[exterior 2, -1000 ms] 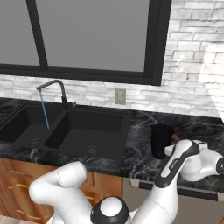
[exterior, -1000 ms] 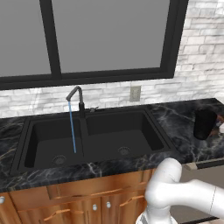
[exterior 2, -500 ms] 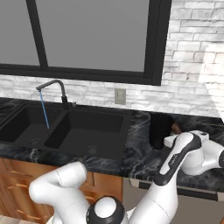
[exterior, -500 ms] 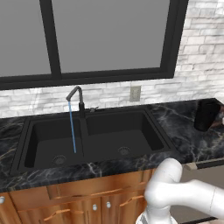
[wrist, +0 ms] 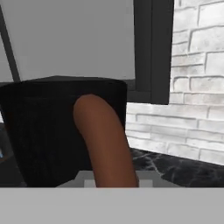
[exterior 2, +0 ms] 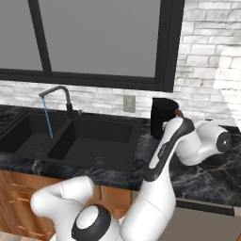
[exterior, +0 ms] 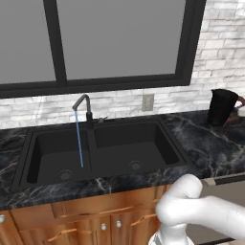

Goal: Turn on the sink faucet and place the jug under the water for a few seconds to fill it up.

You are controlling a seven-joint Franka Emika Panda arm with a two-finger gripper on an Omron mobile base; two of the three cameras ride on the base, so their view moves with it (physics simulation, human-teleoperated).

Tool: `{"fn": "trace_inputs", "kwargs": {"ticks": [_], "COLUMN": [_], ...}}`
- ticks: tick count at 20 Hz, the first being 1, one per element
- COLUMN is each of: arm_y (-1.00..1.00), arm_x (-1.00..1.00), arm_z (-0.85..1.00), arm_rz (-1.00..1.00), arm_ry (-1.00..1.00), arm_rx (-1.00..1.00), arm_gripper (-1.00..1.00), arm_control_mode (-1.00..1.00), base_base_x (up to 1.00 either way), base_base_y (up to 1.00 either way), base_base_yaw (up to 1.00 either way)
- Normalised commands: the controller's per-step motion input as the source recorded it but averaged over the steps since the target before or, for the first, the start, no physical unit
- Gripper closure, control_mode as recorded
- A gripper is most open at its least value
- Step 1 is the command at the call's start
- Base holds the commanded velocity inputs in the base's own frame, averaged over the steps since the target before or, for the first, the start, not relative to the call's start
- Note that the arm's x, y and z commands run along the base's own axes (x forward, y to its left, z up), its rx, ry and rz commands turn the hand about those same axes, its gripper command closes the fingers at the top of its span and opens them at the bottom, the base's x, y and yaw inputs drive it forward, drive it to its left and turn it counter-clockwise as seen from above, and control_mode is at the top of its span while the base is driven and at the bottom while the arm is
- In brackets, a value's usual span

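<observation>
We found the jug (exterior: 223,106) lifted clear of the counter (exterior: 210,143), well to the right of the sink (exterior: 103,148). Its mouth faced up, but we could not see inside it. Water (exterior: 79,139) ran from the faucet (exterior: 83,107) in a thin blue stream into the left basin, landing near that basin's drain; the right basin looked dry.

The hand view alone showed the jug's brown handle (wrist: 105,144) close up, running down between the fingers. From that we judged the gripper (wrist: 111,183) narrowly closed on the handle. The right base view showed the arm (exterior 2: 164,150) reaching to the jug (exterior 2: 162,117).
</observation>
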Motion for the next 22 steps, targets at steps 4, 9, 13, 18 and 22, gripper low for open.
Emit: {"fn": "trace_inputs", "kwargs": {"ticks": [4,9,13,18,22], "arm_y": [0.98,1.0,1.0,1.0,1.0], "arm_x": [-0.16,-0.21,-0.17,-0.17,-0.23], "arm_z": [0.55,0.43,0.2,0.11,0.07], "arm_rz": [-0.37,-0.41,-0.42,-0.42,-0.4], "arm_ry": [0.0,0.0,0.0,0.0,0.0], "arm_rx": [0.0,0.0,0.0,0.0,0.0], "arm_gripper": [1.0,1.0,1.0,1.0,1.0], "arm_control_mode": [-1.0,-1.0,-1.0,-1.0,-1.0], "base_base_x": [0.0,0.0,0.0,0.0,0.0], "base_base_y": [0.0,0.0,0.0,0.0,0.0], "base_base_yaw": [0.0,0.0,0.0,0.0,0.0]}}
